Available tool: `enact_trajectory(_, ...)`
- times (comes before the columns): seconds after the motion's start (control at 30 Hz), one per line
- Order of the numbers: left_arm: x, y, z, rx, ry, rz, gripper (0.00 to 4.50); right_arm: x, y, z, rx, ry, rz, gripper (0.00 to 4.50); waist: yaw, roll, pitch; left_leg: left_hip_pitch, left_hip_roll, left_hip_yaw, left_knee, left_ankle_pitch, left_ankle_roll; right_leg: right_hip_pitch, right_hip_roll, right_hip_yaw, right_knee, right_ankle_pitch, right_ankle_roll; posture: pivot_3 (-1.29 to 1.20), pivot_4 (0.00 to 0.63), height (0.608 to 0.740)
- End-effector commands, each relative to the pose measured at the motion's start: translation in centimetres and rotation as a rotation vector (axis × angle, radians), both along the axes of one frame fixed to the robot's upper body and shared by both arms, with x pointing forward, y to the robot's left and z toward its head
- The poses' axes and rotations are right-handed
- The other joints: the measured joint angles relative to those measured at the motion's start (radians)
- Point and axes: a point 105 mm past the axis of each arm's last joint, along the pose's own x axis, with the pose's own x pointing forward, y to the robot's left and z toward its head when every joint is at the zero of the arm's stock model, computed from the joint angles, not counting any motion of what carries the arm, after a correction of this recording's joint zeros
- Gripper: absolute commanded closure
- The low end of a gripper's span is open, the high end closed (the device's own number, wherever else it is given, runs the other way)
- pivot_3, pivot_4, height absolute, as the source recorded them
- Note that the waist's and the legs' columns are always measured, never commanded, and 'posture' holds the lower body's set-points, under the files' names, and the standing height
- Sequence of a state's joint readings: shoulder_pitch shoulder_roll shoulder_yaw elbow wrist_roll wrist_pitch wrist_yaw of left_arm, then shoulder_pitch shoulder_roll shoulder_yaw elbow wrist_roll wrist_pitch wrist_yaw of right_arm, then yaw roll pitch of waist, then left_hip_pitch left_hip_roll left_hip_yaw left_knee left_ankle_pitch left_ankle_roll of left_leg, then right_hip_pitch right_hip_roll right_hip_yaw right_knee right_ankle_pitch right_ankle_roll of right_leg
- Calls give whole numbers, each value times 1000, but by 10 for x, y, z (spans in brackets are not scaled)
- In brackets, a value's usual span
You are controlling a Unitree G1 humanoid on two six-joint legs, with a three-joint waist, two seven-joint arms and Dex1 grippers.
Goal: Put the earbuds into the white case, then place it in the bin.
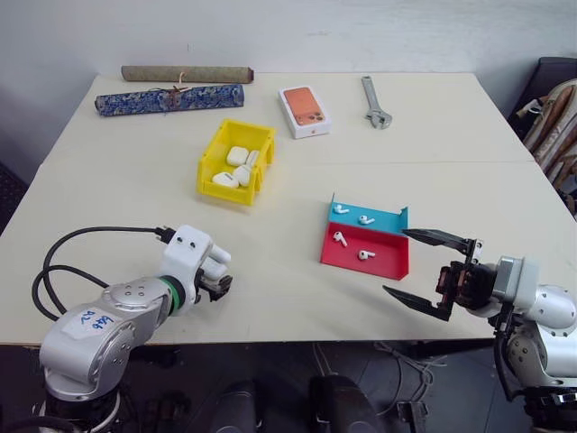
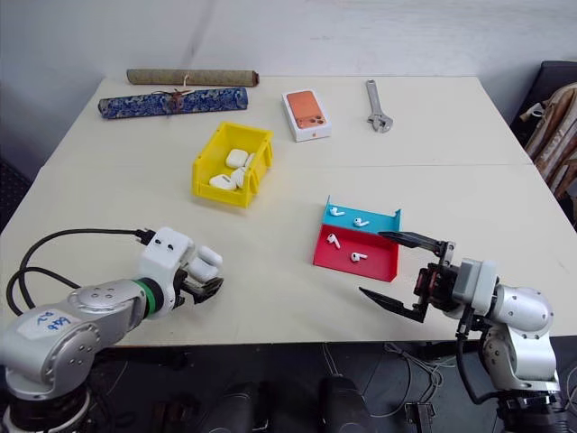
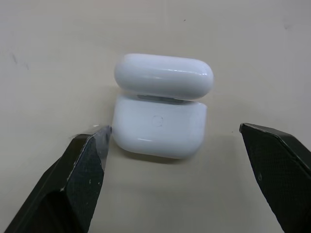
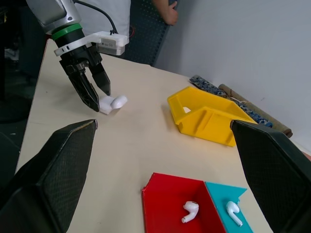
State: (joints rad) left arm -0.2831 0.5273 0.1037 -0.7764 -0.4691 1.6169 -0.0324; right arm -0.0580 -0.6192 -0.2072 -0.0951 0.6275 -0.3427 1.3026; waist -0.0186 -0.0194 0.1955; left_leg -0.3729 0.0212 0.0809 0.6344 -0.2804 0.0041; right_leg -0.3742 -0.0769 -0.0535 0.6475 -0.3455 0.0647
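**Open case between your left fingers, earbuds in the tray**

Your left gripper (image 3: 172, 170) stands wide open and holds nothing. Its two black, textured fingers (image 3: 80, 179) flank the white case (image 3: 160, 104) on the table (image 1: 433, 153), and one fingertip is right at the case's lower corner; you cannot tell whether it touches. The case is a smooth, glossy, rounded pebble with its hinged lid flipped up, a thin metal hinge strip showing between lid and body. It sits near the table's front edge on your left side, well apart from the bin.

Your right gripper (image 1: 424, 263) is also spread fully and is empty, hovering just beside the front right corner of the tray (image 1: 365, 262).

That tray is a stepped plastic piece, its nearer step red, the farther one blue, with low straight walls. Four earbuds (image 1: 365, 255) lie in it, two on each step, tiny glossy white shapes with short stems.

The bin (image 1: 216, 185) is bright yellow, rectangular, hard plastic with a low cut-out front. Several white cases like yours lie piled inside it.

Farther back you have a white box (image 1: 304, 111) with an orange picture, a metal wrench (image 1: 376, 101), and two long fabric-covered rolls (image 1: 171, 97), one blue patterned, one dull brown. The table is a matte, pale cream surface.
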Motion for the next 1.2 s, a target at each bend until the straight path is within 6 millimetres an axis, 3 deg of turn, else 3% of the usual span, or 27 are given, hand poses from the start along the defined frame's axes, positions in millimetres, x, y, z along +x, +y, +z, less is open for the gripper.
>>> enact_trajectory(0.03, 6, 2, 1, 25, -10, 21, 42, -3, -12, 3, 15, -38, -24, 0, 2, 0, 0, 0, 0, 0, 0, 0, 0, 0, 0, 0, 0, 0, 0, 0, 150, 740)
enact_trajectory(0.43, 18, -6, -8, 34, 2, -21, 42, -10, -30, -16, 15, -34, -49, 0, 21, 0, 0, 2, 0, 0, 1, 0, 1, 3, 0, 0, -1, 0, 0, 0, 150, 740)
enact_trajectory(0.63, 24, -14, -12, 35, 8, -61, 42, -17, -26, -18, 9, -38, -44, 0, 21, 1, 0, 4, 0, 0, 1, 1, 1, 6, 0, 0, -1, 0, 0, 0, 150, 740)
enact_trajectory(0.77, 19, -11, -17, 46, 45, -47, 42, -16, -14, -6, 6, -55, -40, 0, 20, 2, -1, 4, 0, 0, 1, 1, 1, 6, -1, 0, -1, 0, 0, 0, 150, 740)
enact_trajectory(0.97, 13, -6, -23, 68, 86, -27, 1697, -11, 3, 10, 4, -64, -39, 0, 15, 3, -2, 5, 0, -1, 1, 1, 0, 6, 0, 0, -1, 0, 0, 0, 150, 740)
enact_trajectory(1.2, 11, 9, -17, 0, 57, -22, 1705, -5, 11, 17, 6, -66, -43, 0, 12, 3, -2, 5, 0, -1, 0, 1, -1, 5, 0, 0, -1, 0, 0, 0, 150, 740)
